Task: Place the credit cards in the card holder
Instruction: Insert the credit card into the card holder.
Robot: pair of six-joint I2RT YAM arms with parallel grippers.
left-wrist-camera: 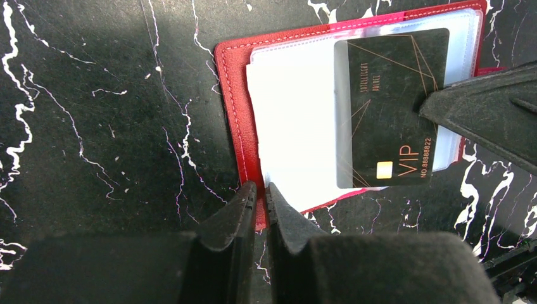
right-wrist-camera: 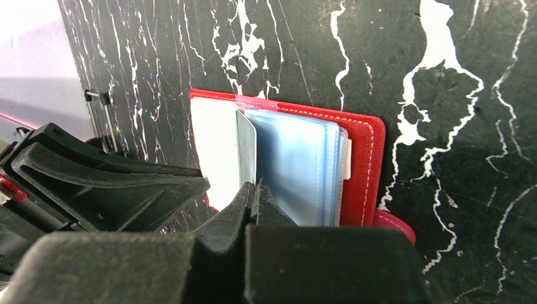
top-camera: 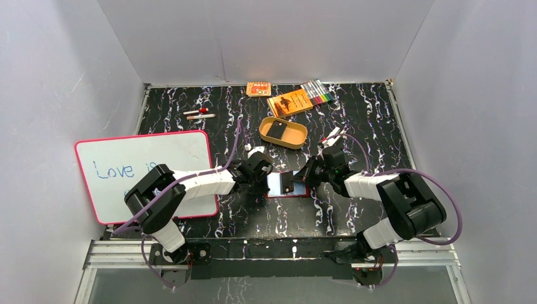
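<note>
Here, card (left-wrist-camera: 392,107) lengthwise along holder (left-wrist-camera: 231,114) edge

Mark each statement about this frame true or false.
1. The card holder lies open on the table. True.
2. The whiteboard lies on the table's right side. False: it lies on the left side.
3. A dark card sits in the yellow tray. True.
4. The right tool is wide open. False: it is shut on the edge of the VIP card.
</note>
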